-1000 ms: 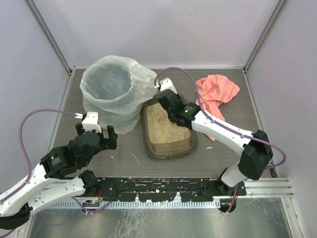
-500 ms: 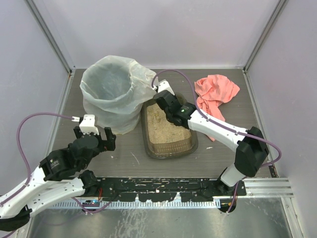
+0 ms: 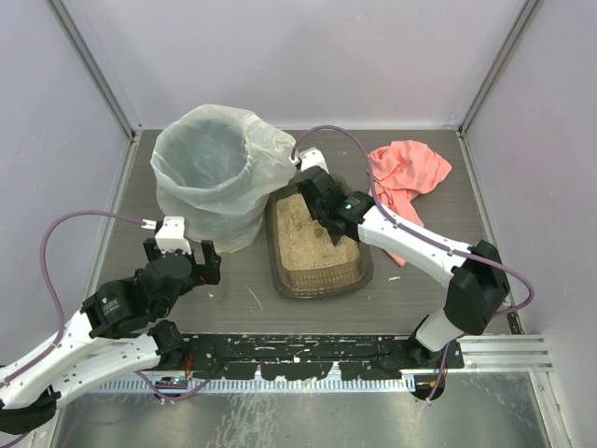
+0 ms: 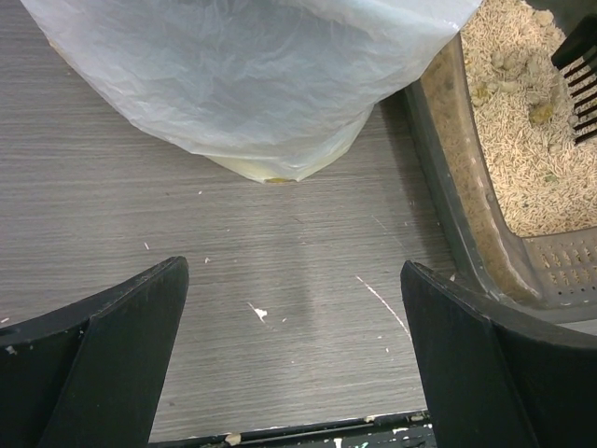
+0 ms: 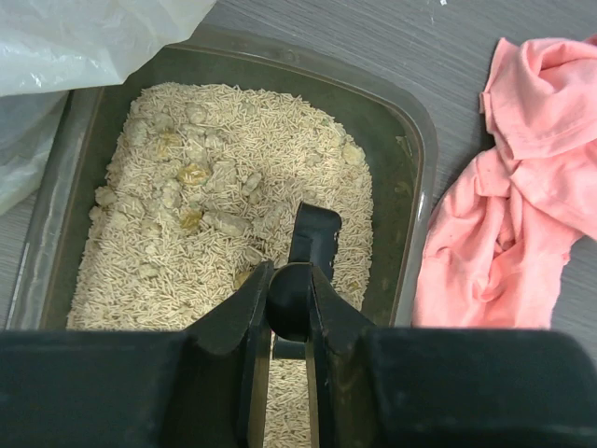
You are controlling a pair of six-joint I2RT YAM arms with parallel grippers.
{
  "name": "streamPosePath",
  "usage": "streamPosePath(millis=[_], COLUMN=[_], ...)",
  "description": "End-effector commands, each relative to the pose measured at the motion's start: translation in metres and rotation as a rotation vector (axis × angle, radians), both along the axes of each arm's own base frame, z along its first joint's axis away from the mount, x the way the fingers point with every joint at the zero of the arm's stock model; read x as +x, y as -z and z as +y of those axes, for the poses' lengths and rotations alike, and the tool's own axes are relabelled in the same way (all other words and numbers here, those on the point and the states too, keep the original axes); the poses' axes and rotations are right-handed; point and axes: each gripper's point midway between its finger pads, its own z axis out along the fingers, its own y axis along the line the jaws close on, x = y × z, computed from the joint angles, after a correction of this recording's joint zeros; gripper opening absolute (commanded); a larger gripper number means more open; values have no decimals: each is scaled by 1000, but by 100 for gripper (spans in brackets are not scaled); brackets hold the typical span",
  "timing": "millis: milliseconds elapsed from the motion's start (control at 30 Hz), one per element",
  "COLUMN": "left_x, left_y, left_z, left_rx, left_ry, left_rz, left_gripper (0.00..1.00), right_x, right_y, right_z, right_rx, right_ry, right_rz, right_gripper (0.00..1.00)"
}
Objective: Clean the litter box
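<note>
Scooping looks to be the step: the right gripper [image 5: 290,313], clamped on the scoop [image 5: 313,235], should next slide it under the clumps [image 5: 201,196] at ten o'clock in the litter box [image 5: 403,163].

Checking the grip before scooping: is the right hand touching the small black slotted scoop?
Touching. The right wrist view shows the right hand clamped on both sides of the handle of the small black slotted scoop.

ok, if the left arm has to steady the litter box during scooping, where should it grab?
Probably the near-left rim of the litter box, from above, the open left gripper straddling the wall. The wall is thin, so it suits a pinch; farther back the bag-lined bin crowds that side, and the right gripper holds the scoop mid-tray.
</note>
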Motion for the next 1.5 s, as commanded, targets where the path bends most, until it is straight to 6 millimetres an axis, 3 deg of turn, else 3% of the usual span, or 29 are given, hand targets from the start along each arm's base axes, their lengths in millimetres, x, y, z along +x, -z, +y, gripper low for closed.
streamPosePath(millis=[0,600,900,1200,1467], left_x=[5,8,8,8,8], left_y=[-5,-6,-13,-12,-11], left_z=[-5,9,22,24,23], left_rx=[-42,-9,-16,-24,-20], left_ry=[-12,-64,-118,-126,-124], left_rz=[-29,-66,-97,-104,-99], left_gripper=[98,100,97,97,97], right_x=[2,5,-2,-8,-14], right_y=[-38,-25,-18,-2,-11], right_z=[26,-48,-53,-52,-64], right_rx=[319,699,835,859,950], right_ry=[-1,107,75,58,98], right_rz=[-35,24,16,35,-12], right_gripper=[0,1,1,1,1])
